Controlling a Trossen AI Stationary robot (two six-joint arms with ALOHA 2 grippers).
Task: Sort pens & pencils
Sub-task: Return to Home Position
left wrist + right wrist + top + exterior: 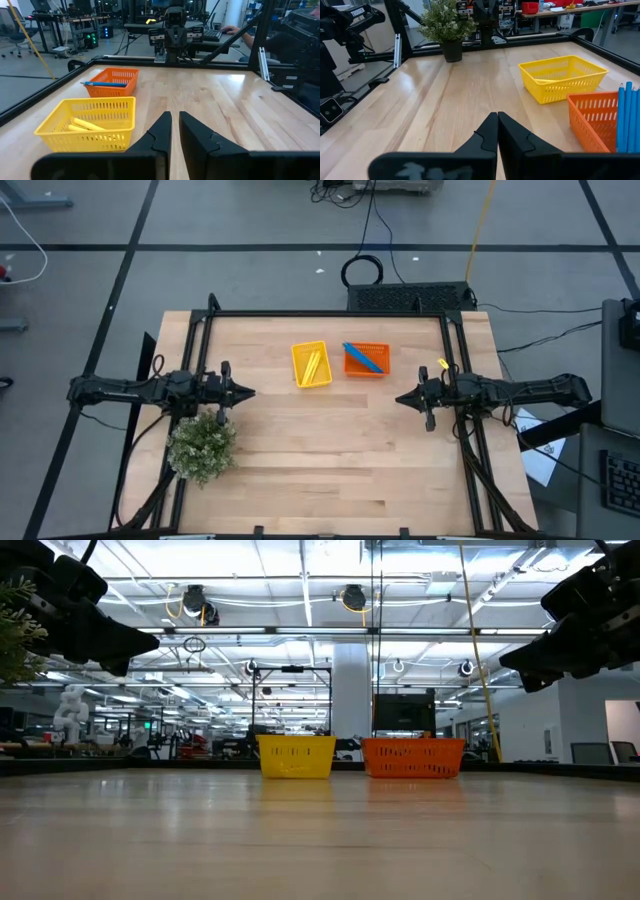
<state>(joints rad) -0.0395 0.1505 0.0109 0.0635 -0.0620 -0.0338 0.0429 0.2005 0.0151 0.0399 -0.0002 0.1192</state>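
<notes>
Foreground, wrist cameras: my left gripper [175, 116], fingers a narrow slit apart with nothing between them; my right gripper [497, 116], fingers pressed together, nothing held.

Item 1, pencils [106, 84]: several blue sticks, all in the orange basket [111, 92], lying across it with ends on the rim.

Item 2, pens [85, 124]: yellow sticks lying low inside the yellow basket [85, 142]. I cannot count them.

Item 3, baskets: side by side with a small gap, midway between the two arms, toward the edge farthest from the low camera. Yellow is on the left arm's side, orange on the right arm's.

Item 4, table [330, 470]: I see no loose blue or yellow stick on the wood. One small yellow speck [442, 364] shows by the right arm near the frame; I cannot tell what it is.

Item 5, arms: each stretched along its own side of the table, grippers hanging above the wood, pointing at each other, well apart from both baskets.

Item 6, plant [203, 445]: potted, just beside the left gripper.

Status, my reading: sorting looks complete, one colour per basket. Only parking the arms is left, and both look at or close to rest. I would check the speck before signing off.
</notes>
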